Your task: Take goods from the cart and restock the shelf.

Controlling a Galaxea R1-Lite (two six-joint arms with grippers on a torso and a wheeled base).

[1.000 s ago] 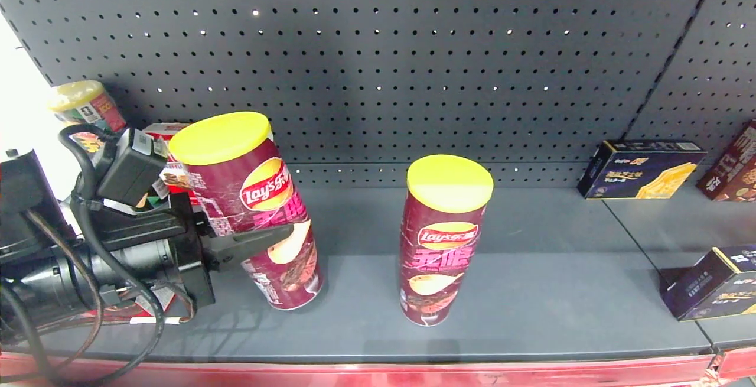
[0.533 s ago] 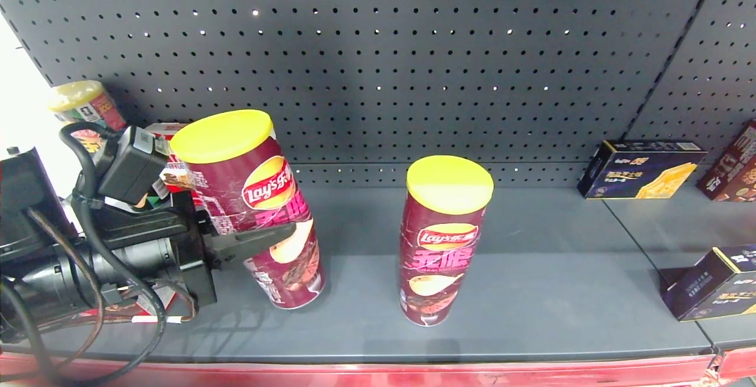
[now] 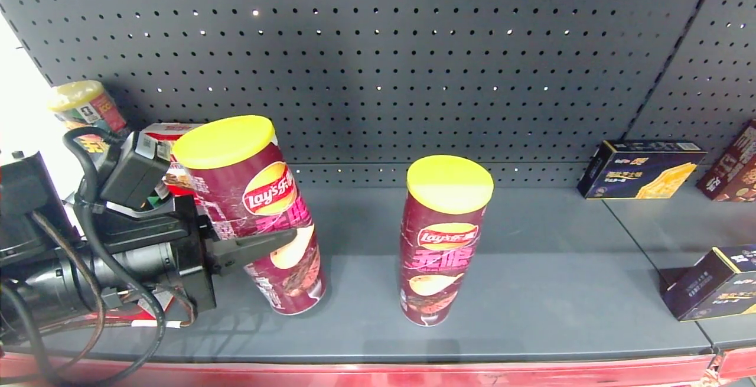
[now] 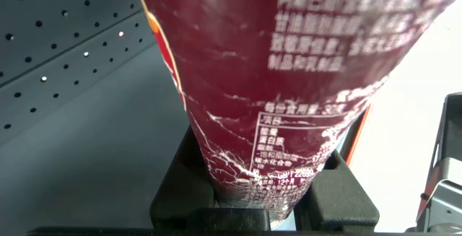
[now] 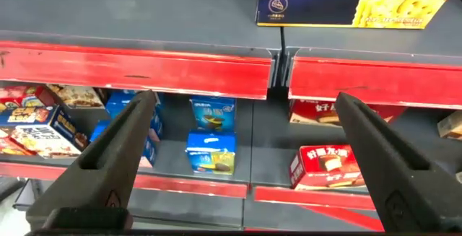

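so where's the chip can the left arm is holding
Head view: the chip can is tilted in the left gripper at the left of the grey shelf, a second can upright to its right.

Left tool clamps tilted chip can (yellow lid); second can stands upright.

Dark blue box right; pegboard behind

A yellow-lidded maroon chip can tilts toward eleven o'clock, at nine o'clock of its upright twin on the shelf.
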